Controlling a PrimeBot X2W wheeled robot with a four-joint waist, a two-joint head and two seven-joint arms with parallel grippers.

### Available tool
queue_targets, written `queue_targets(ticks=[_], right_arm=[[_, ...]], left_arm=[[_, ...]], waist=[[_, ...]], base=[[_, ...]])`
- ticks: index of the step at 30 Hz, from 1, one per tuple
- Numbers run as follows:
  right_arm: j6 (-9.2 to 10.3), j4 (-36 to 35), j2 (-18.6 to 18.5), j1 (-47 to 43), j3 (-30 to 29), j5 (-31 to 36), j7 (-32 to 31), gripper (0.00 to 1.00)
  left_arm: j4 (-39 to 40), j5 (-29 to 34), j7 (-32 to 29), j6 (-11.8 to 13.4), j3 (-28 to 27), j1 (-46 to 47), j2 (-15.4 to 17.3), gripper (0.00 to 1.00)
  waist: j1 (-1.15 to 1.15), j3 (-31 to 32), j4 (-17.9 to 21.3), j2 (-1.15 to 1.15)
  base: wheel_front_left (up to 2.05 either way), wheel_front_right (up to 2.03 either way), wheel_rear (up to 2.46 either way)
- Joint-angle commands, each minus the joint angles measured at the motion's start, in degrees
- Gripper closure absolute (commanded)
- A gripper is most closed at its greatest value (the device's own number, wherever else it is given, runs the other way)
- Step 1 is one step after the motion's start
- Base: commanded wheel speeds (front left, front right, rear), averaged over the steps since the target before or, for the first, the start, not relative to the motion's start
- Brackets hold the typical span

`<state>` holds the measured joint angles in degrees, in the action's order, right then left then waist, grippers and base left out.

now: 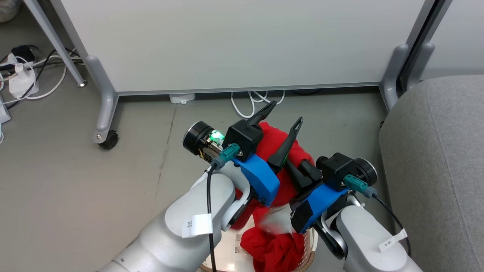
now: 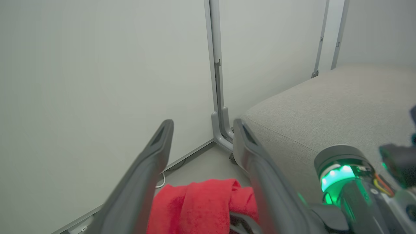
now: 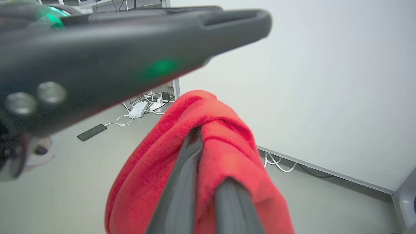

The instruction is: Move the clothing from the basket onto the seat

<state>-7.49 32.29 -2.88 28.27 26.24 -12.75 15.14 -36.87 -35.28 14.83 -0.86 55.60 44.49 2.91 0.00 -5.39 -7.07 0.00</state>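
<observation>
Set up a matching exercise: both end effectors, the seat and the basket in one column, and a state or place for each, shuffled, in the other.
Column one:
1. left end effector
2. right end effector
3. seat
4. basket

Column two:
A. shut on the red clothing
B. light grey, to the robot's right
C. open, fingers spread apart
D. below both arms, at the head view's bottom edge

Pairs: 1-C, 2-A, 3-B, 4-D.
</observation>
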Motion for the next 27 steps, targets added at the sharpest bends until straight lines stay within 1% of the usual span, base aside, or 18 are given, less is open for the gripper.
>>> queue_targets(ticks=[1,6,11,17,21,26,27], right_arm=[[-0.01,-0.44,0.0,-0.56,-0.23,-0.1,0.02,1.0],[-0.01,-1.08,-0.02,-1.12,-1.24,-0.74,0.02,1.0],[-0.01,-2.44,-0.02,-1.3,-3.26,-0.43,0.03,1.0],[-0.01,-3.88,-0.02,-1.25,-6.31,0.96,0.03,1.0],[-0.01,-5.47,-0.15,-2.06,-9.46,2.38,0.03,1.0],[-0.01,-8.34,-1.4,-3.55,-13.38,3.07,0.04,1.0],[-0.01,-8.34,-1.4,-3.55,-13.38,3.07,0.04,1.0]], left_arm=[[-0.18,-0.05,0.36,0.33,-0.21,0.4,-0.02,0.0],[-0.22,0.27,0.37,0.39,-0.46,-0.03,0.09,0.0],[0.2,0.51,0.4,0.53,-0.69,-0.65,0.61,0.0],[0.89,1.05,0.42,0.64,-0.78,-1.2,1.47,0.0],[1.55,1.65,0.4,0.72,-0.78,-1.8,1.74,0.0],[2.43,2.59,0.38,0.45,-0.72,-2.1,1.93,0.0],[2.43,2.59,0.38,0.45,-0.72,-2.1,1.93,0.0]], waist=[[0.0,0.04,0.15,0.0],[0.0,-0.12,1.13,0.0],[0.0,-1.25,3.3,0.0],[0.0,-2.8,7.87,0.0],[0.0,-3.9,11.16,0.0],[0.0,-5.25,15.21,0.0],[0.0,-5.25,15.21,0.0]], base=[[0.0,0.0,0.0],[0.0,0.0,0.0],[0.0,0.0,0.0],[0.0,0.0,0.0],[0.0,0.0,0.0],[0.0,0.0,0.0],[0.0,0.0,0.0]])
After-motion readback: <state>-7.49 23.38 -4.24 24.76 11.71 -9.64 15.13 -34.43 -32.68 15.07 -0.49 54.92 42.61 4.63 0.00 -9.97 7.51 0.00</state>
